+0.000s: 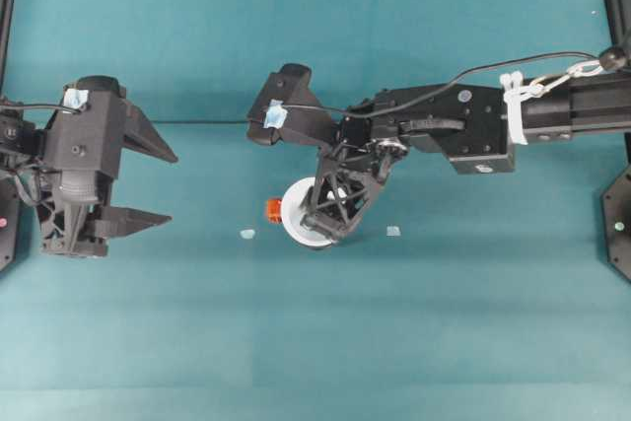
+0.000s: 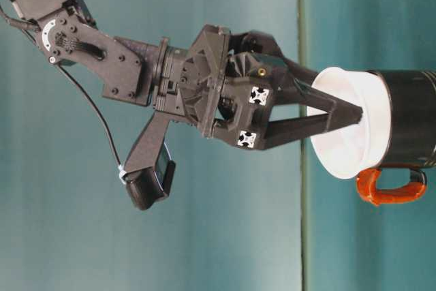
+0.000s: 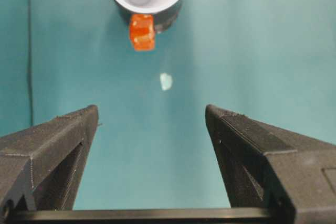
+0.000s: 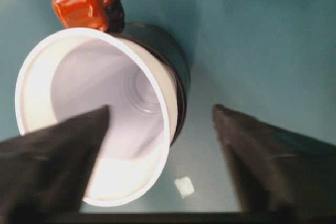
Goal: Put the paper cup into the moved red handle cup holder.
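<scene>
paper cup (image 4: 100, 114) seated in red handle cup holder (image 4: 168, 56), right tool (image 4: 160, 129) released, one finger inside its rim

The paper cup (image 4: 94, 114) is white and tapered, its wide round rim open upward; it sits upright inside the red handle cup holder (image 2: 412, 117), a glossy black round holder standing near the table's middle; the orange-red handle tab (image 1: 274, 208) sticks out from its side.
</scene>
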